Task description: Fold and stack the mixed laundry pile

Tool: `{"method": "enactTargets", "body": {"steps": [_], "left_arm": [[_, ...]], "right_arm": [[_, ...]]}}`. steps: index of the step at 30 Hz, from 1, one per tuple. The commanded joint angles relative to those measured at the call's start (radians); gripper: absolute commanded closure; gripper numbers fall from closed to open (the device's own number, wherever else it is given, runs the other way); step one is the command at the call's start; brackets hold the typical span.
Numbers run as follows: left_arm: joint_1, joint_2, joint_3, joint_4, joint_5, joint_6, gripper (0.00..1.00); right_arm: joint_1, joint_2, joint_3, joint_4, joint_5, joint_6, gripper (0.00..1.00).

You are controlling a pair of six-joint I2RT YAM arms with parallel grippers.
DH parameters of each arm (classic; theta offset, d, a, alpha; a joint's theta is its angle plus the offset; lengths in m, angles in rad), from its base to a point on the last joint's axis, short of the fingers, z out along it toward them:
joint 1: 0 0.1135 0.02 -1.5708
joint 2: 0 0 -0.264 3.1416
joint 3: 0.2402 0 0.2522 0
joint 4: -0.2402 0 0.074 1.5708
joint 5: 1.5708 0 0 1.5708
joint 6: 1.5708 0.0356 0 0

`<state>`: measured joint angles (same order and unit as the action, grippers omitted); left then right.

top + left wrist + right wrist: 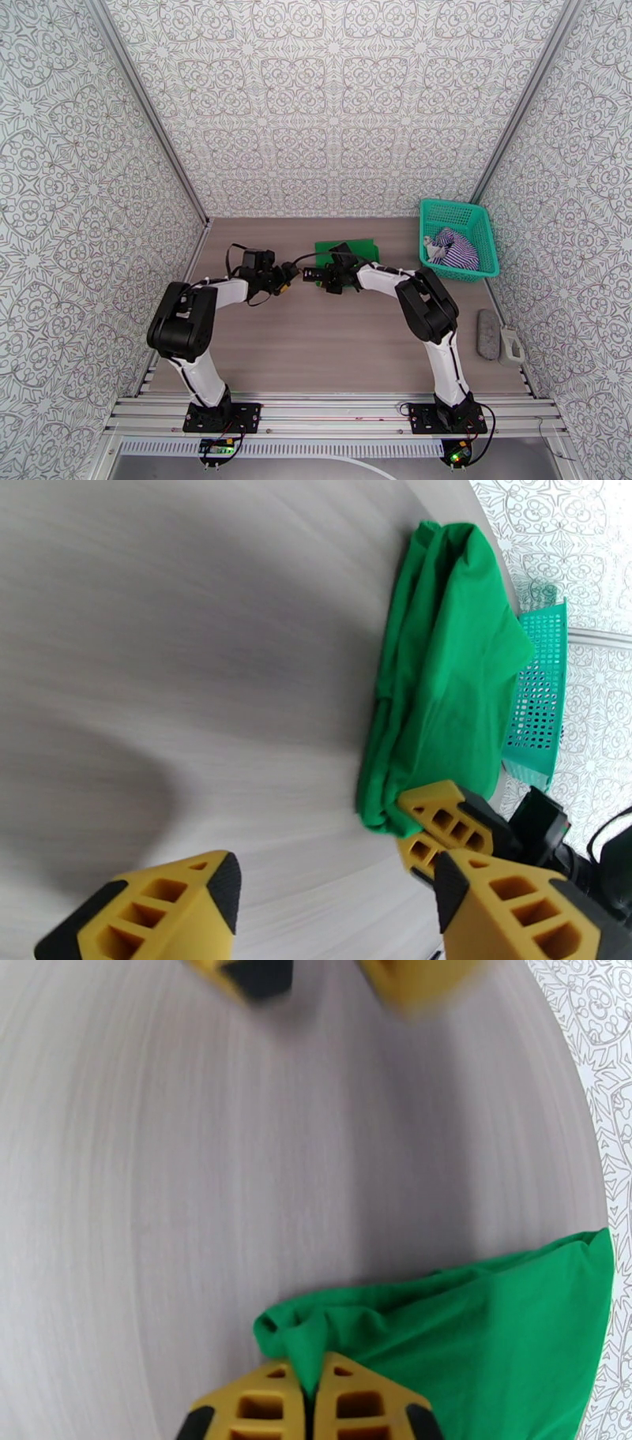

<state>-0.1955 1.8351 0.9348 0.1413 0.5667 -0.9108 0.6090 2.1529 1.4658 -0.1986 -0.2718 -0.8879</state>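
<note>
Left gripper (336, 879): fingers wide, empty, left of teal basket (458, 207). Right gripper (310, 1374): pinched shut on green T-shirt (490, 1331) corner, shirt bunched at the pinch. Striped top (454, 249) inside basket. Likely folding the shirt; next, carry the corner across flat.

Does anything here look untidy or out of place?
The striped top lies crumpled in the teal basket, not folded. The green T-shirt lies folded on the table, but one corner is bunched where the shut right gripper pinches it.
</note>
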Motion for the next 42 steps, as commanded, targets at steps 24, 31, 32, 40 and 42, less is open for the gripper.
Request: {"method": "enactTargets", "body": {"steps": [24, 31, 32, 40, 42], "left_arm": [[-0.158, 0.270, 0.209, 0.239, -0.040, -0.369, 0.23], [-0.179, 0.330, 0.287, 0.215, -0.060, -0.391, 0.29], [-0.179, 0.338, 0.296, 0.216, -0.062, -0.393, 0.31], [-0.179, 0.381, 0.349, 0.206, -0.090, -0.386, 0.74], [-0.175, 0.384, 0.360, 0.191, -0.093, -0.369, 0.89]], "right_arm": [[-0.061, -0.148, -0.113, 0.126, -0.128, 0.051, 1.00], [-0.070, -0.173, -0.141, 0.155, -0.148, 0.066, 1.00], [-0.072, -0.177, -0.146, 0.160, -0.151, 0.066, 1.00], [-0.086, -0.203, -0.172, 0.154, -0.180, 0.075, 0.79], [-0.088, -0.210, -0.172, 0.134, -0.179, 0.092, 0.62]]}}
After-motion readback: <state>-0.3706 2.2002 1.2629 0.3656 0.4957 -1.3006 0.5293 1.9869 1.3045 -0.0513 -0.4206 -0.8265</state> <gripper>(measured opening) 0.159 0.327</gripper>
